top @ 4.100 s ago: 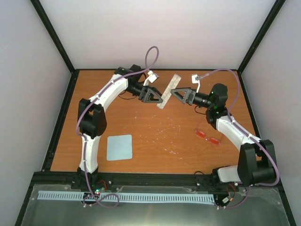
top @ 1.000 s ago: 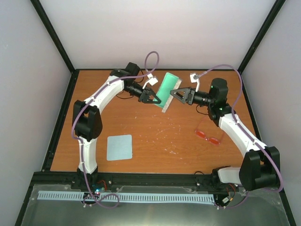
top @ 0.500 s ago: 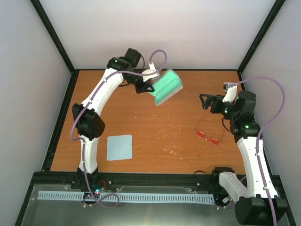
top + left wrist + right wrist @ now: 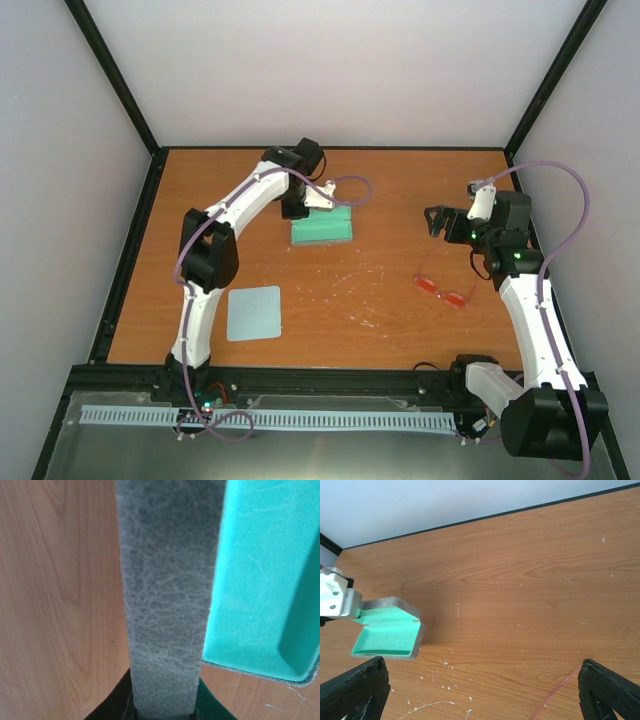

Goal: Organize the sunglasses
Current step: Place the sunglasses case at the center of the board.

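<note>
A: What changed?

B: A second ago both arms held the case [image 4: 322, 228] up between them, lid just open. Now the left arm holds it just above the table [image 4: 390, 185], at 12 o'clock from the table's middle, lid open and teal lining up. The right arm has backed off to 3 o'clock.

A: Grippers?

B: The left gripper [image 4: 303, 207] is still pinching the case; the wrist view shows a grey wall of it clamped between the jaws. The right gripper [image 4: 440, 221] is spread wide and holds nothing; its fingers [image 4: 355, 690] are far apart in its own view.

A: Anything in the case?

B: Nothing, just bare lining.

A: Sunglasses?

B: The sunglasses [image 4: 444, 290] lie flat on the table at 4 o'clock, near the right gripper and at 6 o'clock from it. They are well apart from the case.

A: So?

B: Opening looks done. I'd say the right arm goes for the pickup next. The blue cloth [image 4: 253, 313] sits at 8 o'clock.
</note>
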Available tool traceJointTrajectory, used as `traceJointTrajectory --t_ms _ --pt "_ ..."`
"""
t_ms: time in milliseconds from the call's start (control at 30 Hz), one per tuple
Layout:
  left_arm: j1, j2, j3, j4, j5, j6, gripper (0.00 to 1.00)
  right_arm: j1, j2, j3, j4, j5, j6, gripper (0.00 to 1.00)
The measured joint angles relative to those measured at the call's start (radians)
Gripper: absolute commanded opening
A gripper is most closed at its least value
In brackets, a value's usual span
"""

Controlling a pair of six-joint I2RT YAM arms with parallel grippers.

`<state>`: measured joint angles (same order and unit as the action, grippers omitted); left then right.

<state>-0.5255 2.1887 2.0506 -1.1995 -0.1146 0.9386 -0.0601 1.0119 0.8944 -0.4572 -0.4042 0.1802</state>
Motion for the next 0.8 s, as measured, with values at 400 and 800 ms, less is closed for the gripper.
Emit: traceJointTrajectory --t_ms 400,800 --pt "-0.056 0.076 0.009 0.093 -0.08 0.091 0.0 0.0 -0.005 -0.04 0.013 -0.026 0.0 1.0" --pt "-0.056 0.1 -0.042 0.172 -0.092 0.126 0.01 0.0 -0.007 -0.045 0.013 -0.054 0.004 1.0"
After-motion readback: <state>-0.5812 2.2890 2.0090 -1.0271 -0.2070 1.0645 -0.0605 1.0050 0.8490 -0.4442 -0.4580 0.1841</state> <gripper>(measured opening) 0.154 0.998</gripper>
